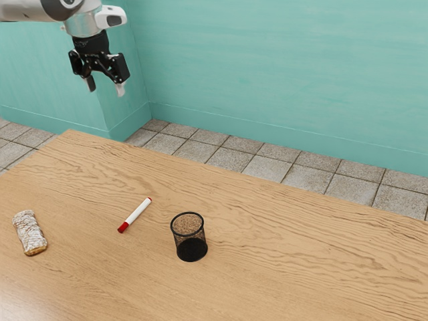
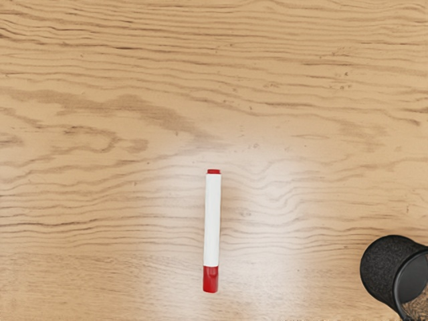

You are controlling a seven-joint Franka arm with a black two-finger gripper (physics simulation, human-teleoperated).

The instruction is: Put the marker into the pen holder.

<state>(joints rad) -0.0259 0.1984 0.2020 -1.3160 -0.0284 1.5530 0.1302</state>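
Marker [image 1: 137, 212] lies beside the pen holder [image 1: 192, 249] in the exterior view, my gripper [image 1: 105, 89] open, high above the table [image 1: 294, 267]. By the wrist view, I should centre on the white barrel [image 2: 212, 221] and grip squarely across it

- The marker [image 1: 136, 214] lies flat on the table [image 1: 301, 267], between the pastry and the pen holder, nearer the latter.
- The pen holder [image 1: 192, 249] stands upright on the table, towards the exterior view's right of the marker.
- The pastry [image 1: 30, 232] lies towards that view's left.
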